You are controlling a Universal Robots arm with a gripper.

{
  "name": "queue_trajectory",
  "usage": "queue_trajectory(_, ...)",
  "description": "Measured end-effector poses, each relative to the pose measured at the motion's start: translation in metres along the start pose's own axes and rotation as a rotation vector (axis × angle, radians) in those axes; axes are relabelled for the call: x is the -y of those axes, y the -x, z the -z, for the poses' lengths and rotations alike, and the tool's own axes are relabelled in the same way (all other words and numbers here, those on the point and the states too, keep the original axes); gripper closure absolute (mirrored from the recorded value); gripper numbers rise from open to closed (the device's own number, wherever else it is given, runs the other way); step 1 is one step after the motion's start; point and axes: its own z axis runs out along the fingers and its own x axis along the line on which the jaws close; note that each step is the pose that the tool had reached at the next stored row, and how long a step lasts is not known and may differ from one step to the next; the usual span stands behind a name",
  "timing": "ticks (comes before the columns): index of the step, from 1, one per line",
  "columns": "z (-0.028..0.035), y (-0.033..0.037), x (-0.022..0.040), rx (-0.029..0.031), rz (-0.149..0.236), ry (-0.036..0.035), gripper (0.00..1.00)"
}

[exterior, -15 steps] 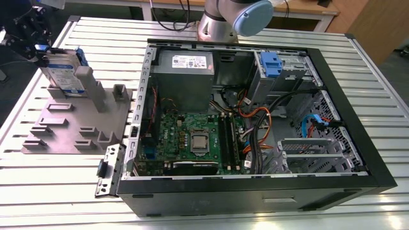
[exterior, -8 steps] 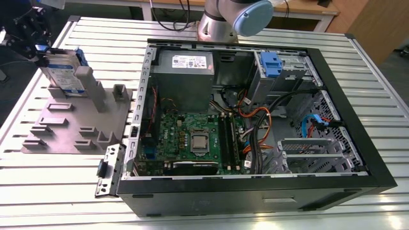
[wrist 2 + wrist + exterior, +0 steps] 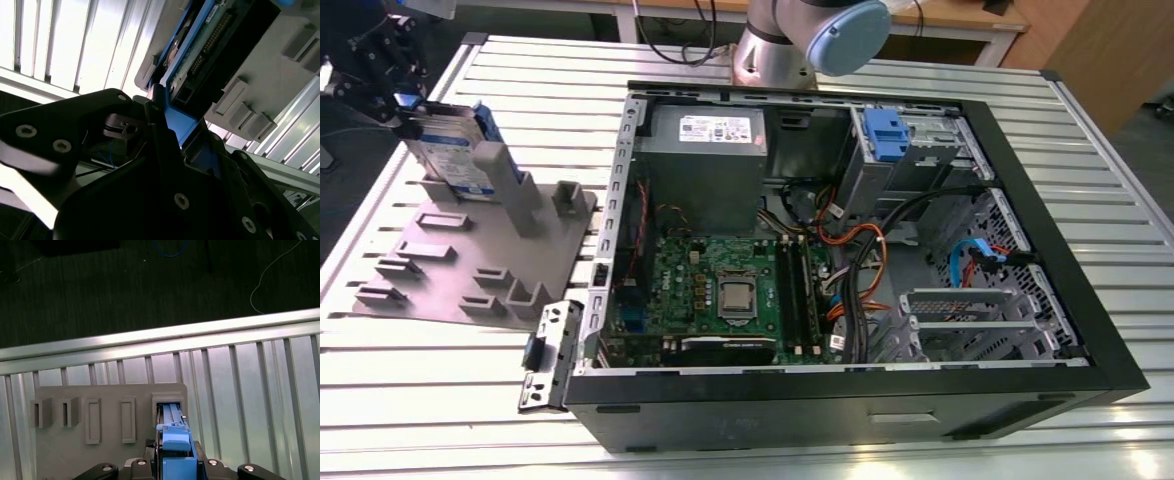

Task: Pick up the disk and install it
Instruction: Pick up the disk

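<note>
Blue-railed disk [image 3: 454, 152] pinched upright in the black hand [image 3: 400, 108] over a grey holder.
Black fingers [image 3: 159, 131] press on both sides of the disk's upper edge, and both wrist views show its blue rail clamped between them. Directly below the hand, the disk's lower end stands in a slot of the grey holder plate [image 3: 454, 255], which lies on the slatted metal table [image 3: 1094, 160]. Well apart from the hand, toward the exterior view's right, an open computer case [image 3: 854, 410] lies on the table, with a blue latch [image 3: 886, 135] on the drive cage at its far end.
</note>
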Motion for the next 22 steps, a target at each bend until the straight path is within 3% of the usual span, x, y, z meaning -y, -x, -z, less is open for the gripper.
queue_trajectory(7, 0.0000, 0.0000, 0.0000, -0.0001, 0.001, 0.0000, 0.63)
queue_trajectory(14, -0.0001, 0.0000, 0.0000, 0.0002, 0.111, 0.0026, 0.63)
queue_trajectory(22, -0.0001, -0.0002, -0.0001, 0.0003, 0.136, 0.0032, 0.63)
